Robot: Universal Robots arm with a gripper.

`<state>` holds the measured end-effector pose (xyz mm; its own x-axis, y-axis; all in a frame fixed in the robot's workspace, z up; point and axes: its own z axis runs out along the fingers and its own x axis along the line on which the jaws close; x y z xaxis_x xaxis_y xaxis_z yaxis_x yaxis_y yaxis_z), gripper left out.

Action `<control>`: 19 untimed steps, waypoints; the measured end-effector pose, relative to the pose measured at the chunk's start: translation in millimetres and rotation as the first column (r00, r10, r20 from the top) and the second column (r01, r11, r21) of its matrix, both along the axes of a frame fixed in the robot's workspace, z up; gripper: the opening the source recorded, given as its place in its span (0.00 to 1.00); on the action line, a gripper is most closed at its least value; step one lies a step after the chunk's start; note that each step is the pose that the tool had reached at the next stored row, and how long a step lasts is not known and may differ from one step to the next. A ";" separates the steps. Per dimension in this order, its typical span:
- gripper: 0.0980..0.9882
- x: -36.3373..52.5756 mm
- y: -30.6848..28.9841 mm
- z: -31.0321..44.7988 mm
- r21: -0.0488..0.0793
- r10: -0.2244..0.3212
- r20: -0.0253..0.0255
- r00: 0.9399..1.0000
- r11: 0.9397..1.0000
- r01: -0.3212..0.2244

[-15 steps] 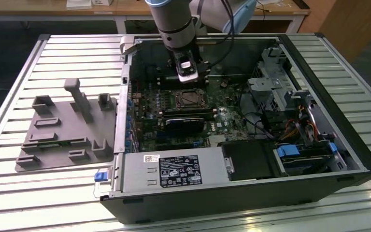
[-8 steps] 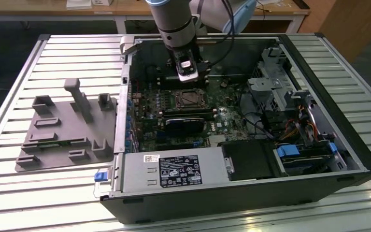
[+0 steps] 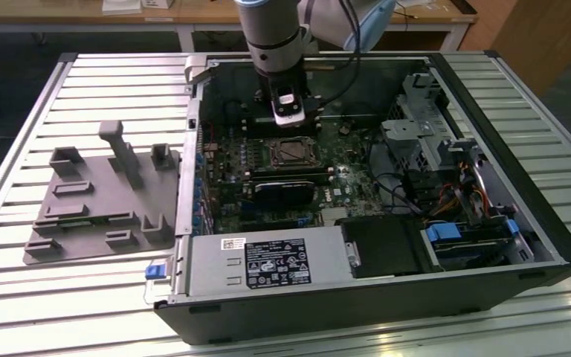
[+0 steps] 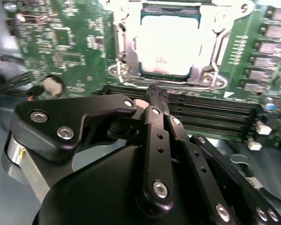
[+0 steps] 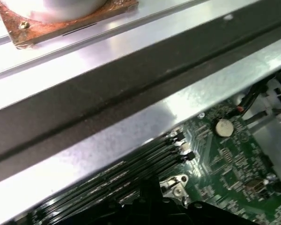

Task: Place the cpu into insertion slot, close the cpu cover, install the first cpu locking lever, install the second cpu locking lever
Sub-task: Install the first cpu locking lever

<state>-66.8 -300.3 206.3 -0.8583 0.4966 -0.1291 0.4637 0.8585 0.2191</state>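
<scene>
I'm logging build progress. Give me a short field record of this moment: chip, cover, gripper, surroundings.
chip: seated in the socket, pale metal top showing
cover: silver frame down around the chip
levers: cannot tell whether latched
gripper: over the memory slots, just beside the socket, holding nothing visible
case: open, lying on a slatted table
grey tray: on the table, at the exterior view's left of the case

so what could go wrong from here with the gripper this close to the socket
The shut gripper has its tip close to the memory slots next to the cpu cover; a low sweep could scrape them. The cover lies over the cpu, so a push landing off target on its frame might load the chip.
</scene>
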 end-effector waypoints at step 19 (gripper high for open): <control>0.00 1.6 0.1 -0.9 -0.118 -0.006 -0.071 0.997 0.993 -0.002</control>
<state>-65.2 -300.3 205.4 -0.8663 0.4834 -0.1259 0.4764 0.8753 0.0830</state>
